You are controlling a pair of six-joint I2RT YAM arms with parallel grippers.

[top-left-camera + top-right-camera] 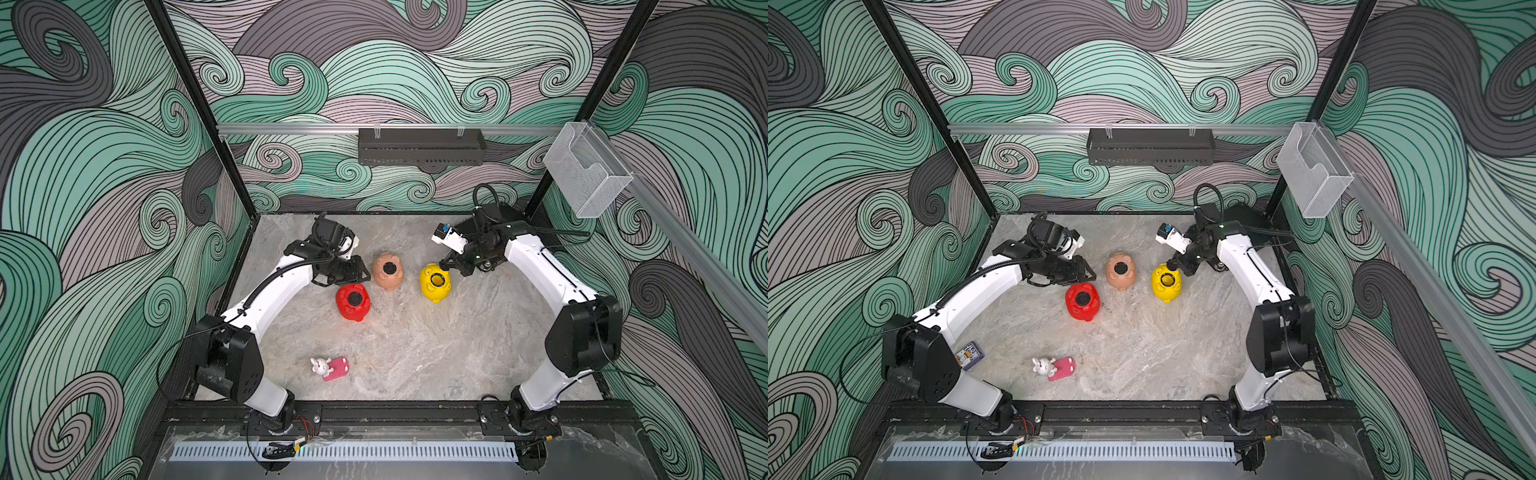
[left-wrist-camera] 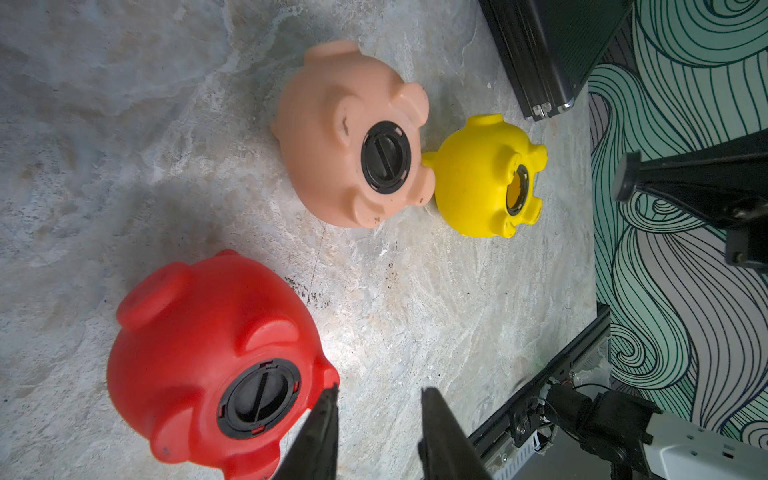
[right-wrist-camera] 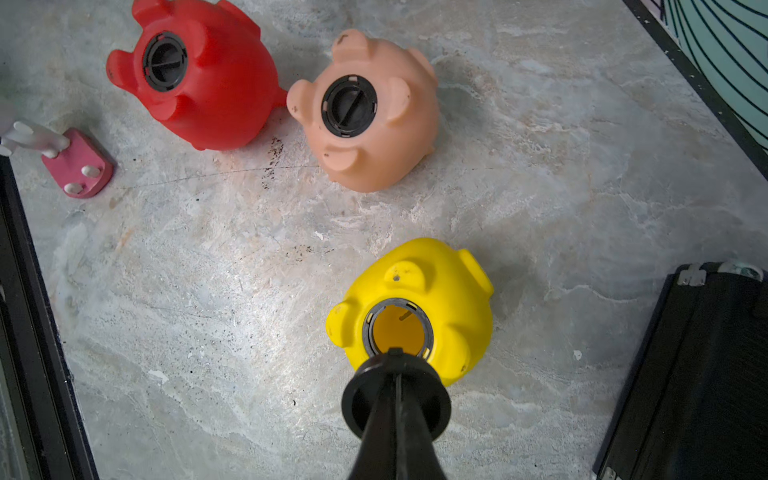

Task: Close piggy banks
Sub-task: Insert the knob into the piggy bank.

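**Last plug poised over the yellow pig**

In both top views the three piggy banks lie belly-up in a loose cluster at the far middle of the table. That pose puts each round belly hole facing upward, where an arm can reach it. The red pig and the peach pig each show a black disc in the belly, so they look closed. The yellow pig shows a bright open ring. The right gripper reaches down to its far edge, while the left gripper hangs just behind the red pig. A white bunny toy lies well apart, nearer the arm bases, and has no part in this.

In the left wrist view the left fingers stand a little apart with nothing between them. They sit beside the red pig's plugged belly, probably parked out of the way.

In the right wrist view the right fingers are pinched together on the black plug. They grip what seems to be its centre rib, which would let the wrist twist it. The plug hovers at the rim of the yellow pig's belly hole, not yet seated. It looks off-centre to the ring, so it likely needs centring before it is pressed and turned, or it may catch on the collar.
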